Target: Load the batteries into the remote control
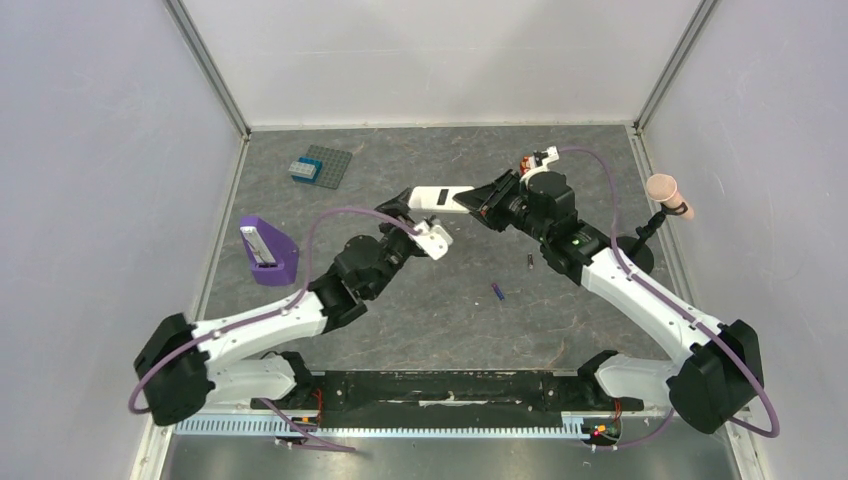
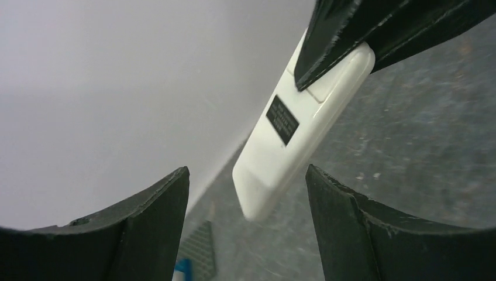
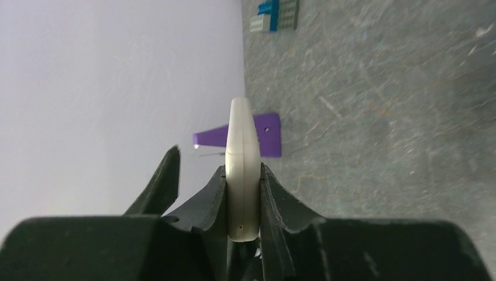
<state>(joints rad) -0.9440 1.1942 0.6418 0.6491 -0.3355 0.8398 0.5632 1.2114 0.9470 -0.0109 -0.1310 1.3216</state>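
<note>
Pinching 1 end of the remote control [image 1: 440, 197], the right gripper [image 1: 490, 200] holds it above the desk [image 1: 440, 320] with its fingers, white back up. The left gripper [image 1: 402, 213] has its fingers spread either side of the free end, not touching it. Below lie 2 cells, the bluish-purple battery [image 1: 497, 291] and the dark battery [image 1: 530, 262].

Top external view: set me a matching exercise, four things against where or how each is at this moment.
Things:
1 remote control
2 bluish-purple battery
3 purple stand
4 left gripper

States:
A open, fingers either side of the remote's free end
B lying loose on the table
C clamped in the right gripper
D standing at the table's left side

Pairs: 1-C, 2-B, 3-D, 4-A
</note>
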